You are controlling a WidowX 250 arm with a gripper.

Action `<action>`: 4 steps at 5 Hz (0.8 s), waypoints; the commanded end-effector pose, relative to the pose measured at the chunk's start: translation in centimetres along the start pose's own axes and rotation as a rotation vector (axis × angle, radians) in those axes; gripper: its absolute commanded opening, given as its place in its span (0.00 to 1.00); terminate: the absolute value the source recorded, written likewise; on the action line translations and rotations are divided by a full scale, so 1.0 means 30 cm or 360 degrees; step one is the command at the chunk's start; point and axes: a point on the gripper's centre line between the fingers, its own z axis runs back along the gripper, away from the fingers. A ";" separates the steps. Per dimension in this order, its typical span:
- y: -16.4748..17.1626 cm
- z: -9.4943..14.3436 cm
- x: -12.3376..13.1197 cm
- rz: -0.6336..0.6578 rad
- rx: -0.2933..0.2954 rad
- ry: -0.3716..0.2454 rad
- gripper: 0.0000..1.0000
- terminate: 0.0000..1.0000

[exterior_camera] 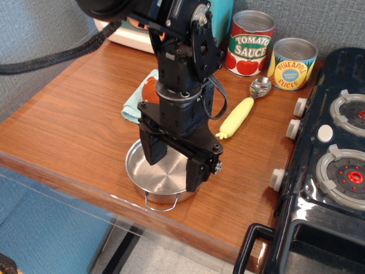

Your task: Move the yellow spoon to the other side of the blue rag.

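One steel pan (162, 174) is sitting nearest the table's front edge, its wire handle pointing toward the viewer. One gripper (174, 157) is hanging directly over the pan with its two fingers (151, 147) spread apart and nothing between them. To the pan's right, one toy stove (331, 171) is showing two burners and three white knobs along its near side. Behind the pan and to its right, one spoon (242, 111) is lying flat on the wooden table (74, 125), yellow handle toward the pan, silver bowl pointing away. Behind the pan and to its left, one rag (137, 103) is peeking out from behind the arm, mostly hidden; something brown is lying on it, too covered to identify. Farthest from the pan, two cans are standing side by side: a tomato sauce can (250, 43) and a pineapple can (292, 64), the latter just beyond the spoon's bowl.
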 end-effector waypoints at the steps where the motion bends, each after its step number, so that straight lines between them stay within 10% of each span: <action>1: 0.000 0.000 0.000 0.0000 0.0000 0.0000 1.00 0.00; 4: 0.013 0.033 0.315 0.0033 0.0148 -0.0104 1.00 0.00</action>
